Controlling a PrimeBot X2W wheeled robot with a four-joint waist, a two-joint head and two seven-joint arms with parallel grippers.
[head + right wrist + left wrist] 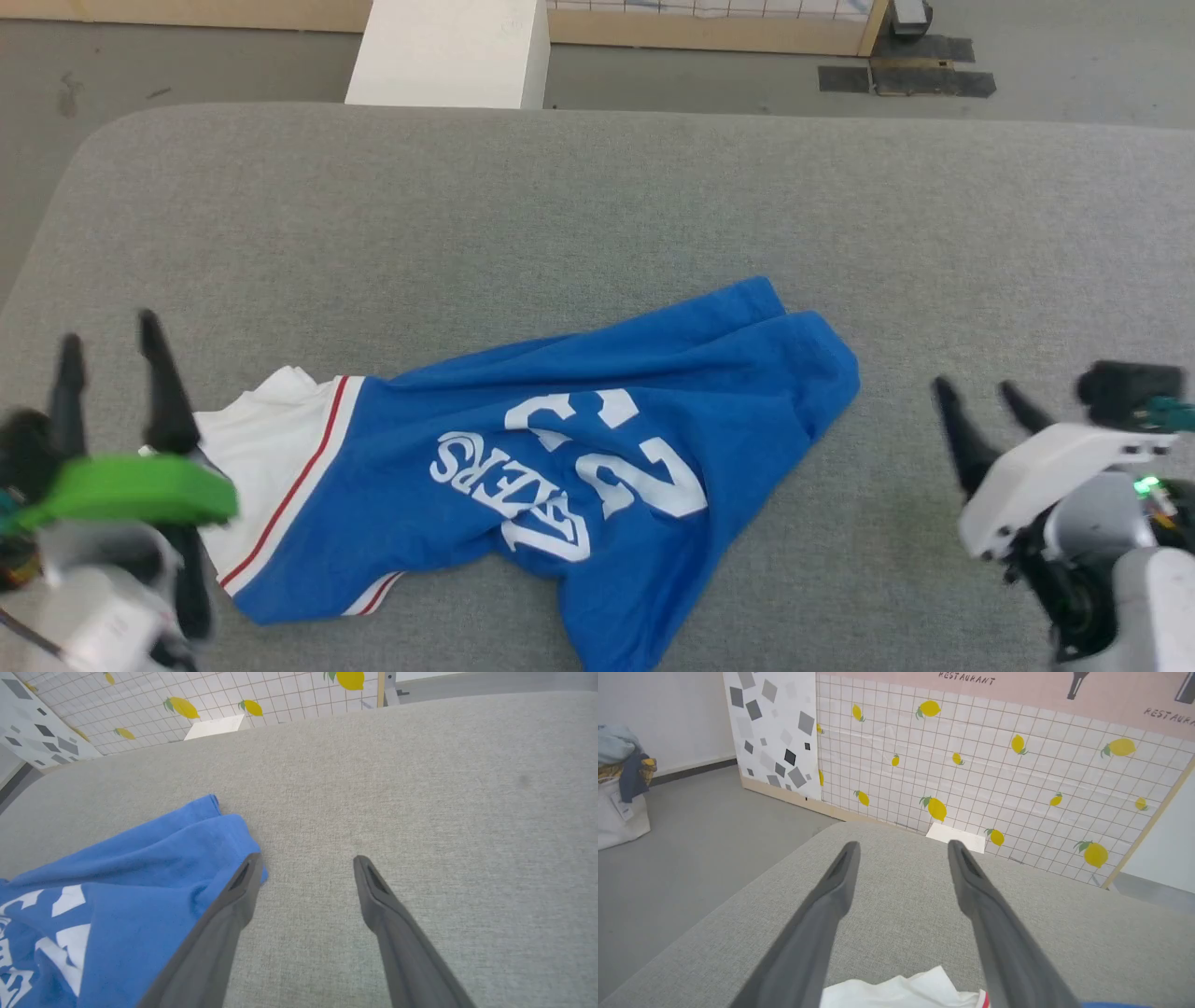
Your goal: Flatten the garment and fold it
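The garment (560, 448) is a royal-blue jersey T-shirt with white lettering and a white red-striped sleeve, lying crumpled on the grey table (597, 205). My left gripper (107, 336) stands open at the lower left, just left of the white sleeve (266, 439), holding nothing. In the left wrist view its gripper (901, 847) spreads above the sleeve (901, 991). My right gripper (976, 387) stands open at the lower right, apart from the shirt's right end. The right wrist view shows this gripper (306, 858) beside the blue fabric (131, 882).
A white box (453, 51) stands on the floor beyond the table's far edge, before a lemon-patterned panel (994, 765). A bag of clothes (619, 788) sits on the floor far left. Bare grey tabletop lies behind and to the right of the shirt.
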